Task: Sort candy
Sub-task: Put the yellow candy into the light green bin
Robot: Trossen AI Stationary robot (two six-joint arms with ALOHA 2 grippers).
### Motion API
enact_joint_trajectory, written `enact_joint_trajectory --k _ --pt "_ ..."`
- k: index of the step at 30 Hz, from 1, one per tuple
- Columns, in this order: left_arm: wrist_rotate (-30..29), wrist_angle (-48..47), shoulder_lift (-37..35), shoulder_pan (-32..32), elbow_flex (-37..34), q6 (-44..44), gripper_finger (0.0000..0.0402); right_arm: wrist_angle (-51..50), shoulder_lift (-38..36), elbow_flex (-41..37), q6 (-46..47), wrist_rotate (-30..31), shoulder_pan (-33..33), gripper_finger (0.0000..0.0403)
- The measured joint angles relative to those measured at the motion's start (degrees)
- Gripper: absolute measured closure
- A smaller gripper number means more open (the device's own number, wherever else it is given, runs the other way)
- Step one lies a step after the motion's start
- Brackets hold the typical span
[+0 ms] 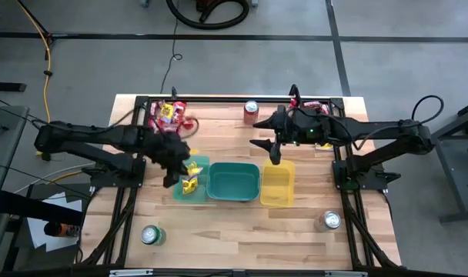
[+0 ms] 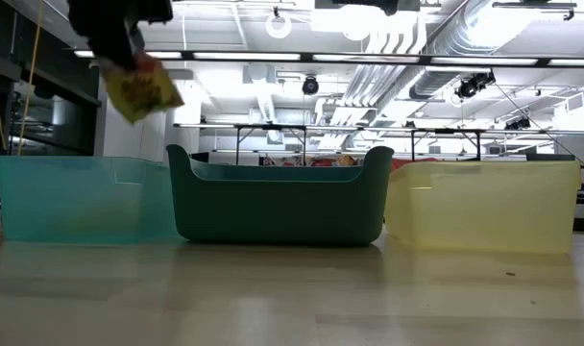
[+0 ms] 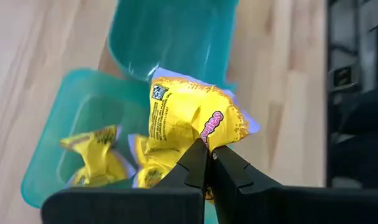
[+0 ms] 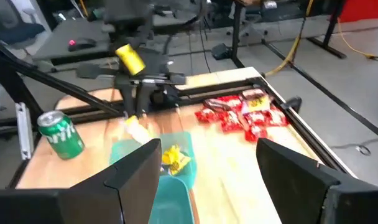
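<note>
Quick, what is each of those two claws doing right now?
Left gripper: shut on a yellow candy packet, above the light teal bin.
Right gripper: open, empty, over the bare table behind the bins.

I see three bins [image 1: 233, 183] side by side mid-table, candy packets [image 1: 190, 185] lying in the leftmost, a candy pile [image 1: 168, 114] behind it at the table's far edge, and cans [image 1: 152, 235] near both front corners.

High view is looking straight down on the desk [image 1: 218, 231]; low view is facing level across it; both are sharing the three bins [image 1: 234, 183].
</note>
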Motion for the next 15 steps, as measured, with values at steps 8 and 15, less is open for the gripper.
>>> enact_joint_trajectory --k 8,15 --pt "-6.1 0.4 6.8 -2.4 -3.6 -4.8 0.0393 -1.4 -0.8 0.1 0.0 0.8 0.0 0.0144" --pt "-5.6 -0.3 9.2 -2.4 -3.6 -5.7 0.0310 -1.5 -0.8 0.1 0.0 0.8 0.0 0.0144"
